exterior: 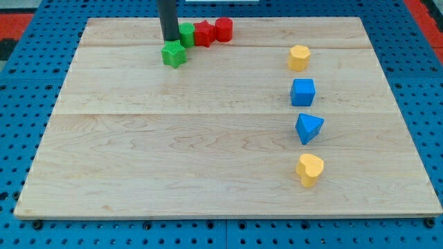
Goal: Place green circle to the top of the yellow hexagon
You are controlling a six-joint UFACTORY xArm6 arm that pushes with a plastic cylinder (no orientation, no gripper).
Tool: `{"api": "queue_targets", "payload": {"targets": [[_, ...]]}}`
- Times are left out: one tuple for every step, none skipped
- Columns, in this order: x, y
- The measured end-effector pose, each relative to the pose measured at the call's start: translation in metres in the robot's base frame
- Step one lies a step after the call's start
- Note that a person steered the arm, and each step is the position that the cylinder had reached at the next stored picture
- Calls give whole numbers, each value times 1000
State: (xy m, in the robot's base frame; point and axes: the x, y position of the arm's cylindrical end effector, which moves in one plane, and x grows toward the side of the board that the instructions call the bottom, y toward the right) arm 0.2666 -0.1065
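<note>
The green circle (187, 34) stands near the board's top edge, left of centre, partly hidden by my rod. My tip (169, 39) is right against the circle's left side. A green star (174, 54) lies just below the tip. The yellow hexagon (299, 57) sits at the upper right of the board, far to the right of the green circle.
A red star (203, 33) touches the green circle's right side, and a red cylinder (223, 29) touches the red star. Below the hexagon, in a column, lie a blue cube (302, 92), a blue triangle (309, 128) and a yellow heart (309, 169). The wooden board (173, 152) rests on a blue pegboard.
</note>
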Motion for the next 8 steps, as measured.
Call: {"api": "queue_targets", "payload": {"targets": [[-16,-67],[-44,-22],[-17,42],[28,60],[45,72],[64,78],[31,136],[-5,172]]}}
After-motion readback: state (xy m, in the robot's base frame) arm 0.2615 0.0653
